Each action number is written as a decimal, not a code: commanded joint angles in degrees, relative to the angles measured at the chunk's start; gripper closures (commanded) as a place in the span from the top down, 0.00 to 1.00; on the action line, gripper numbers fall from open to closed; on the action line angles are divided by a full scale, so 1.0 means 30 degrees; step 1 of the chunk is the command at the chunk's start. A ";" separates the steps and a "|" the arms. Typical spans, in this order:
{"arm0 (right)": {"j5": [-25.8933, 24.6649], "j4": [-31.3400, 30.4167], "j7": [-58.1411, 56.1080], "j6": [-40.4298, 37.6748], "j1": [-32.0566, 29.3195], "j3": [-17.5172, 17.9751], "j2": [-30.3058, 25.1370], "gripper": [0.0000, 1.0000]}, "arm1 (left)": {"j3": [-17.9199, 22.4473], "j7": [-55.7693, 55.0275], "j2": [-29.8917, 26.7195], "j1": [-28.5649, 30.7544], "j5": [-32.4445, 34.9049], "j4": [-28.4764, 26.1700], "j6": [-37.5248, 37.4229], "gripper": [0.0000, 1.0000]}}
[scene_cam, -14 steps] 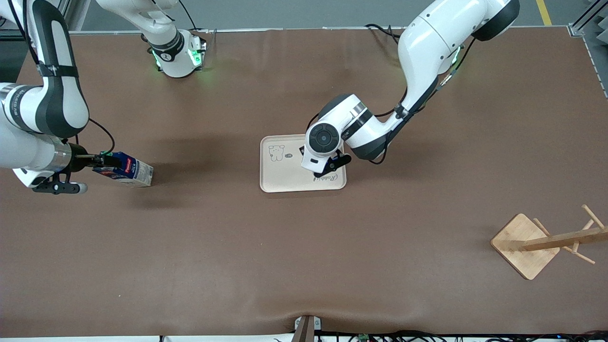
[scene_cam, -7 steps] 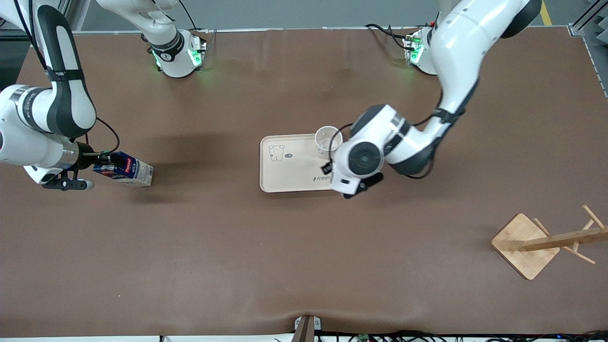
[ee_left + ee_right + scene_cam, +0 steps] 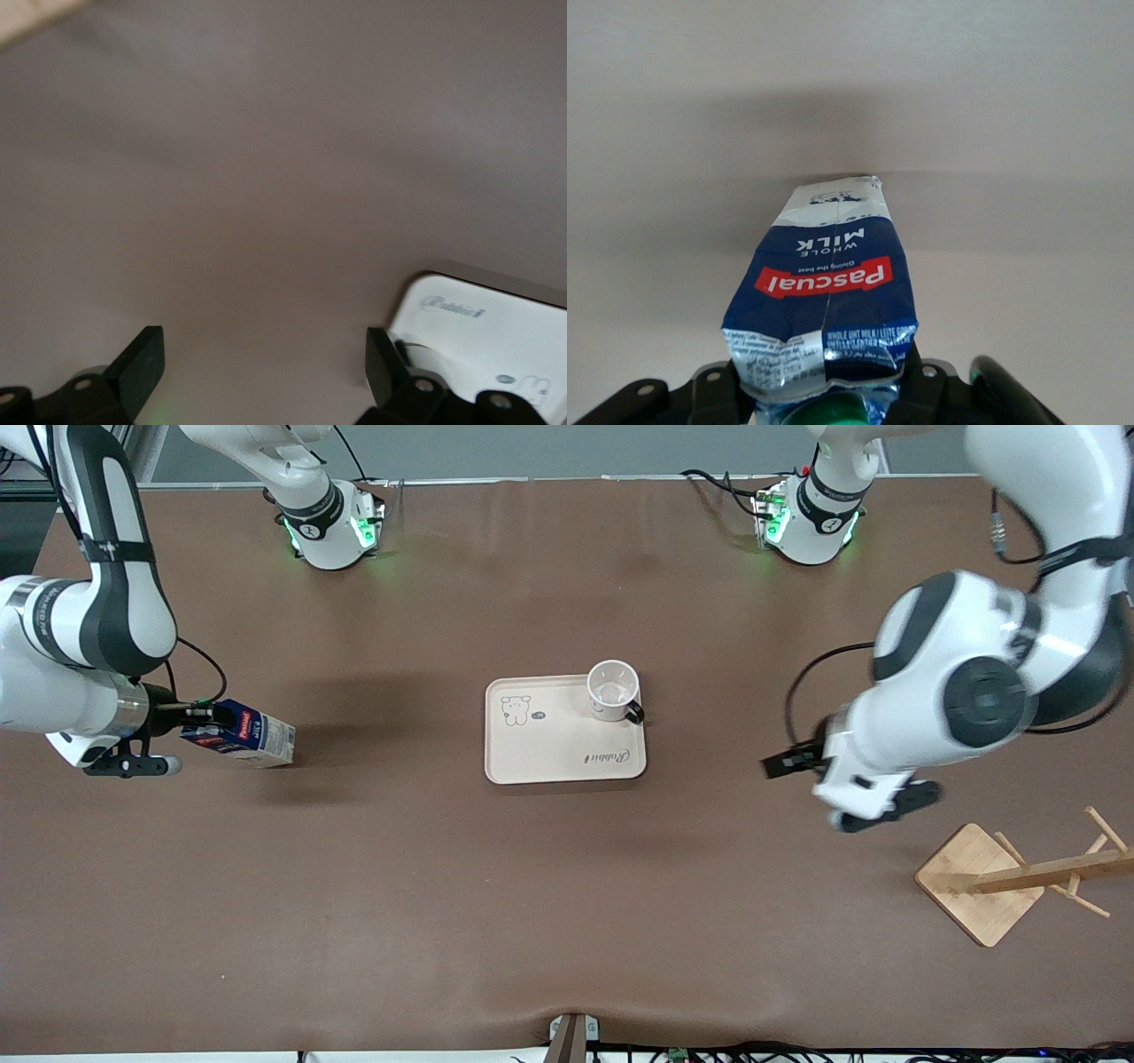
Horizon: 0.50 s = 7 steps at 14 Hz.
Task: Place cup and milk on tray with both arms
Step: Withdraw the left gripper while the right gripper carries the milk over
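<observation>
The white cup [image 3: 613, 689] stands upright on the cream tray [image 3: 549, 753], at the tray's corner toward the left arm's base, with its black handle pointing off the tray. My left gripper [image 3: 784, 763] is open and empty over bare table between the tray and the wooden rack. Its wrist view shows its spread fingers [image 3: 142, 372] and a corner of the tray [image 3: 496, 319]. My right gripper [image 3: 199, 713] is shut on the cap end of the dark-blue milk [image 3: 248, 735], which is nearly upright at the right arm's end. The milk [image 3: 828, 283] fills the lower middle of the right wrist view.
A wooden rack [image 3: 979, 881] with pegs lies at the left arm's end, nearer the front camera. Both arm bases [image 3: 332, 527] stand at the table's back edge. Brown table surrounds the tray.
The left gripper let go of the cup on the tray and swung away toward its own end of the table. The right gripper has carried the milk slightly toward the tray.
</observation>
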 commanded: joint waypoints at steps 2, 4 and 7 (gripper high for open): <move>0.0648 0.2213 -0.0003 -0.2209 0.2012 -0.0057 -0.0189 0.02 | -0.0132 0.3105 -0.1978 0.1733 0.1017 -0.0480 -0.0919 1.00; 0.0998 0.2976 0.0814 -0.2476 0.3329 -0.0057 -0.0131 0.06 | -0.0278 0.4166 -0.2683 0.2787 0.1020 -0.0451 -0.1444 1.00; 0.1205 0.4119 0.3150 -0.2447 0.5933 -0.0028 0.0453 0.08 | -0.0191 0.4663 -0.4324 0.3172 0.0991 -0.0451 -0.1564 1.00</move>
